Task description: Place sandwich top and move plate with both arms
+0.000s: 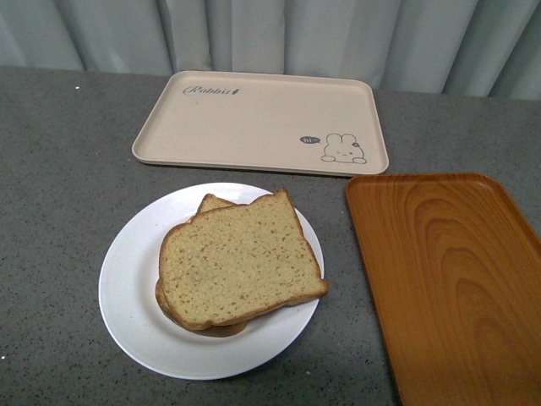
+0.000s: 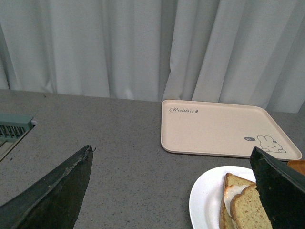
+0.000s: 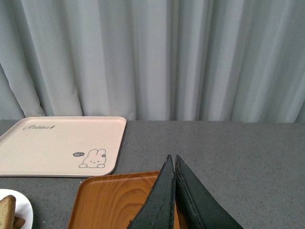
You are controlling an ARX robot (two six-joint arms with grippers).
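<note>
The sandwich top (image 1: 241, 262), a plain tan speckled bread slice with a brown crust, lies on a lower slice on the round white plate (image 1: 127, 288). In the left wrist view the plate (image 2: 205, 200) and the stacked slices (image 2: 243, 210) show low down, with white egg between them. My left gripper (image 2: 171, 155) is open and empty above the grey table, left of the plate. My right gripper (image 3: 172, 158) is shut and empty above the orange tray (image 3: 109, 200). Neither gripper shows in the front view.
A beige rectangular tray with a rabbit drawing (image 1: 262, 118) lies behind the plate. The orange wood-grain tray (image 1: 448, 279) lies right of the plate. A grey-white curtain (image 1: 338, 34) hangs behind the table. A green slatted object (image 2: 14, 129) sits at the table's far left.
</note>
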